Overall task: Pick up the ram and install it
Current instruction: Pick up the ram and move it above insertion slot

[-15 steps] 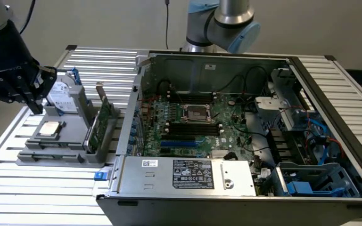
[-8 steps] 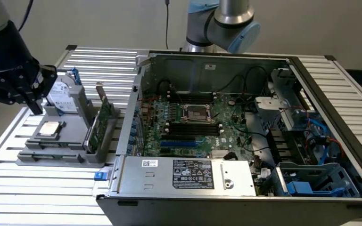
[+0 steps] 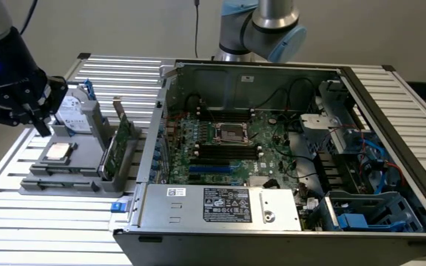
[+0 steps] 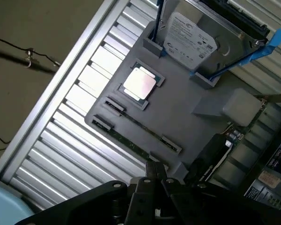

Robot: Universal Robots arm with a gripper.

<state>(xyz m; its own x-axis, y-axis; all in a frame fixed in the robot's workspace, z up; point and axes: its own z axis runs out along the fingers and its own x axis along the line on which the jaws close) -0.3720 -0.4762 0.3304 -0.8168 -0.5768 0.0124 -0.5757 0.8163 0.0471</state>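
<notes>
ram (image 4: pixel 127 139) in gray holder (image 4: pixel 178 110)

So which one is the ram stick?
Find the gray holder on the slatted table beside the open computer. Along the holder's outer edge, past the square silver chip, the ram stands on its edge. It is a long, skinny green strip, far narrower than the green card.

On the worktop (image 3: pixel 42 221), a holder (image 3: pixel 87 158) sits to the exterior view's left of the computer case (image 3: pixel 221 83), carrying a hard drive (image 3: pixel 72 113) behind, a processor (image 3: pixel 57 151) midway, the ram (image 4: pixel 126 141) along its near edge and an expansion card (image 3: pixel 120 141) upright beside the case.
</notes>
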